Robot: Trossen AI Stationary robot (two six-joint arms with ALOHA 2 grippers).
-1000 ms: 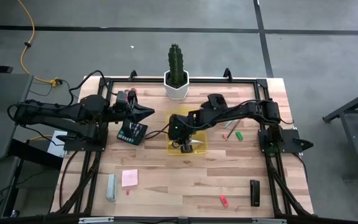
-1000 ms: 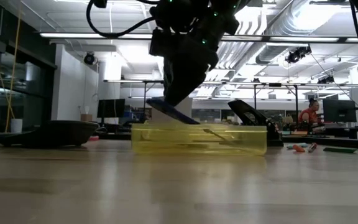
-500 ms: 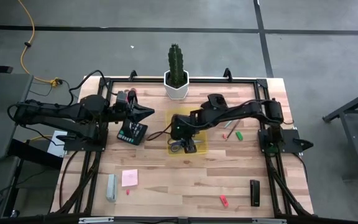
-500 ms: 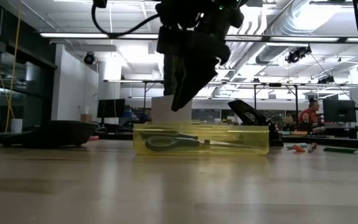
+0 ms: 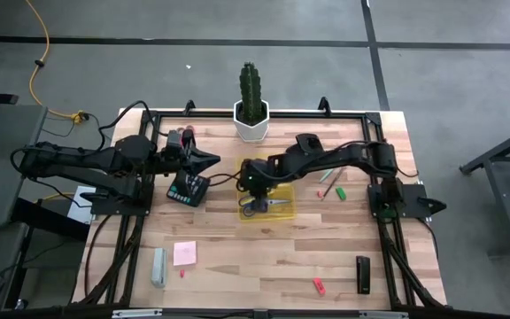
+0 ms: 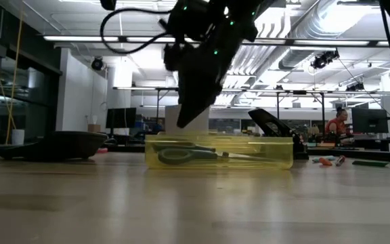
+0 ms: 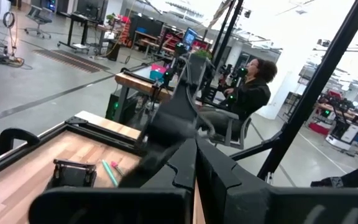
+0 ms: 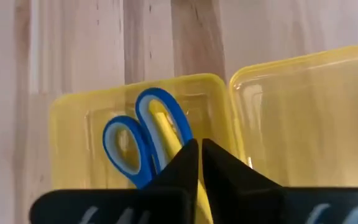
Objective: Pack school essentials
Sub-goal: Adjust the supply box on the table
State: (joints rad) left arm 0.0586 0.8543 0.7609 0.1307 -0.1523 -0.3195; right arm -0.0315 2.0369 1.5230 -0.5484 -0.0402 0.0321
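wooden table (image 5: 237, 266), slatted top, black frame along its edges. left arm (image 5: 87, 161) lies along the left edge; left gripper (image 5: 209, 159) points toward the table's middle, fingers pressed together, holding nothing, above a black device with green keys (image 5: 189, 190). right arm (image 5: 343, 158) reaches in from the right edge; right gripper (image 6: 188, 120) hangs above the yellow case, fingers narrowed to a slit in the right wrist view, nothing between them. green cactus in a white pot (image 5: 251, 105) stands at the middle of the far edge. open yellow case (image 5: 268, 202) sits at the table's centre; its two clear halves lie side by side in the right wrist view. blue-handled scissors (image 8: 145, 140) lie flat inside one half, loops toward that half's outer wall; the low view shows them resting on the case floor, apart from the gripper. grey stapler-like piece (image 5: 158, 266) near the front left corner, square pink sticky-note pad (image 5: 184, 253) just beside it. dark oblong object (image 5: 362, 273) near the front right corner. small red piece (image 5: 319, 285) at the front edge, right of centre. small green piece (image 5: 340, 192) and thin pencil (image 5: 328, 175) between the case and the right edge.
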